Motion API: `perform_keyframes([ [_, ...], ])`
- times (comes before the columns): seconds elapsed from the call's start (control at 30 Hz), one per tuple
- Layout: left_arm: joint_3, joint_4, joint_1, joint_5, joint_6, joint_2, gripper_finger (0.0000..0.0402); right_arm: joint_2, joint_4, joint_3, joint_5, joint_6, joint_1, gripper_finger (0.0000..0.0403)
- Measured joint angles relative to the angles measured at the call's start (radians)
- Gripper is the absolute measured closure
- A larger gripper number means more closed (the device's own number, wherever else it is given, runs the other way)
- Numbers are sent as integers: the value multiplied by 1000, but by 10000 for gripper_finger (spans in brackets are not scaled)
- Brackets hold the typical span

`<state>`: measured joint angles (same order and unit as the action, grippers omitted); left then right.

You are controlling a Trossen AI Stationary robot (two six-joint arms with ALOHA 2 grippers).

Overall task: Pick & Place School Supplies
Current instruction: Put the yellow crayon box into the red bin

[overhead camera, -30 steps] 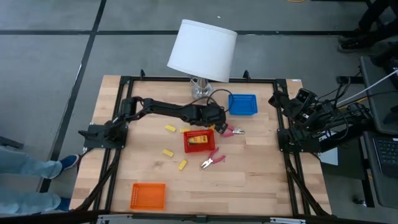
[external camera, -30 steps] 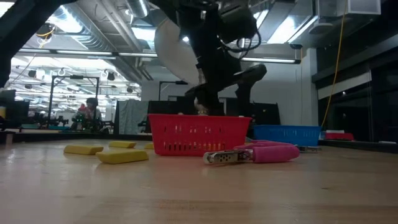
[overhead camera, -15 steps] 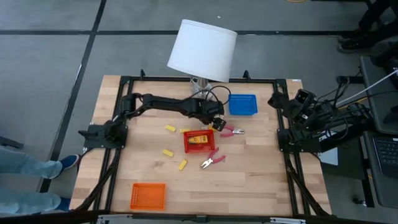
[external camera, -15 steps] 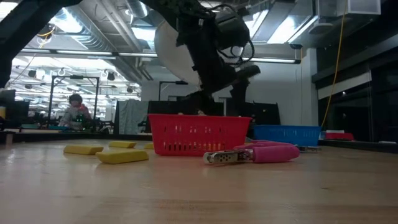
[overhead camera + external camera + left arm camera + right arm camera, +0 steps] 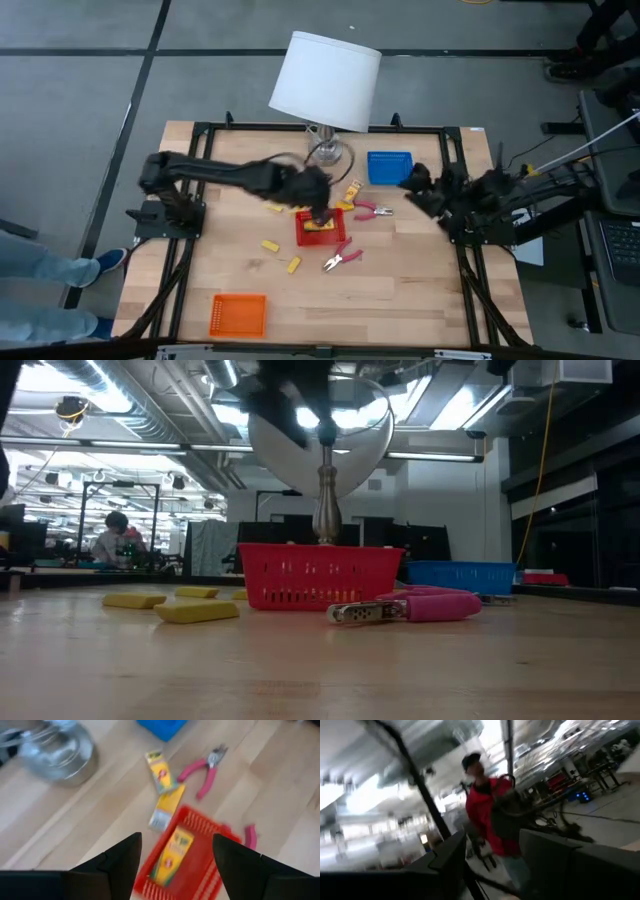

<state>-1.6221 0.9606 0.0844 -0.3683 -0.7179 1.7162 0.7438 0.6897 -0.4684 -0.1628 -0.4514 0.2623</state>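
My left gripper (image 5: 318, 208) (image 5: 177, 839) hangs open over the red tray (image 5: 320, 229), touching nothing. One orange-yellow box (image 5: 171, 854) lies inside that tray. Two more boxes (image 5: 160, 769) (image 5: 167, 809) lie flat on the wood just beyond it, toward the lamp. One pair of pink-handled pliers (image 5: 372, 210) lies right of the tray, the other (image 5: 342, 257) on its near side. Pale yellow blocks (image 5: 273, 207) (image 5: 269, 246) (image 5: 293, 265) lie on the table left of the tray. My right gripper (image 5: 408, 184) (image 5: 492, 837) is open in the air by the table's right side.
The lamp (image 5: 325, 80) stands at the far edge, its silver base (image 5: 55, 750) close behind the boxes. A blue tray (image 5: 390, 167) sits far right, an orange tray (image 5: 238, 314) near left. A person in red (image 5: 487, 815) stands in the room beyond.
My left gripper has risen and drawn back from the pliers on the tray's right toward the table's left, and now hangs over the red tray. The right arm has swung in from the right edge toward the table's middle.
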Motion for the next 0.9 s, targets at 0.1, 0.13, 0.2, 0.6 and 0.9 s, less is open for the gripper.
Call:
perform_keyframes([
  [0.1,54,43,78,-116,-101,-87,162,68,-94,-69,83,157,-6,213],
  [0.13,73,52,102,-155,-127,-114,162,90,-146,-104,97,212,-13,213],
  [0.2,105,47,144,-222,-172,-154,162,143,-297,-196,104,326,-27,213],
  [0.6,149,146,295,-368,-303,-198,162,611,-1478,-873,2,1002,-102,213],
  [0.9,149,481,385,-417,-604,-198,162,864,-1599,-921,74,1405,-144,213],
])
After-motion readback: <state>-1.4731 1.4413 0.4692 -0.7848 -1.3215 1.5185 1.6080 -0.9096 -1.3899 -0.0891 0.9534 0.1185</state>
